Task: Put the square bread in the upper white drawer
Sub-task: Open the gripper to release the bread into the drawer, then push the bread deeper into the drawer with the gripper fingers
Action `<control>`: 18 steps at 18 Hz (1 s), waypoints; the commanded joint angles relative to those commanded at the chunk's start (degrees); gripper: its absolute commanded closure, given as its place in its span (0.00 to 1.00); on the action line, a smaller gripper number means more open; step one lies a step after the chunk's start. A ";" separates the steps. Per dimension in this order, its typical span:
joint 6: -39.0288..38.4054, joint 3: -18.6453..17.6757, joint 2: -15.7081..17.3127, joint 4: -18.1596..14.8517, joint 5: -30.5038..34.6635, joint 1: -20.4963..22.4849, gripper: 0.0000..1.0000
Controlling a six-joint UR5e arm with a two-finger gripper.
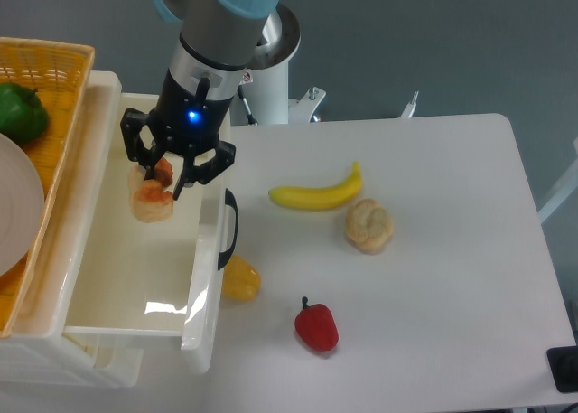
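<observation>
The square bread (151, 201) is being let go by the gripper (161, 180), over the far end of the upper white drawer (117, 277), which is pulled open at the table's (433, 277) left edge, with banana (316, 194), bun (368, 225) and red pepper (316, 326) on the tabletop.

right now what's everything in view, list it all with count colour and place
square bread: 1, tan with orange-brown crust, being let go by the gripper into the open drawer
upper white drawer: 1, glossy white with a black handle, pulled open at the left
wicker basket: 1, orange, far left behind the drawer
green pepper: 1, green, in the basket
plate: 1, white, in the basket
banana: 1, yellow, table centre
bun: 1, pale tan, right of the banana
yellow pepper: 1, yellow, beside the drawer front
red pepper: 1, red, table front
table: 1, white
gripper: 1, black, opening to let go of the bread over the drawer
</observation>
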 joint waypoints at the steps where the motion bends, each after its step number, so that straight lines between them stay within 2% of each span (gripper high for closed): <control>1: 0.09 0.00 0.00 0.00 0.00 0.00 0.46; 3: 0.26 0.09 0.00 0.09 0.09 0.00 0.39; 5: 0.35 0.09 0.09 0.44 0.26 0.17 0.37; 6: 0.35 0.17 0.09 0.53 0.52 0.18 0.28; 7: 0.35 0.18 0.09 0.96 0.61 0.35 0.23; 10: 0.35 0.61 0.26 1.75 0.62 0.53 0.19; 12: 0.26 0.62 0.35 2.46 0.70 0.62 0.07; 18: 0.09 0.62 0.53 2.72 1.84 1.05 0.01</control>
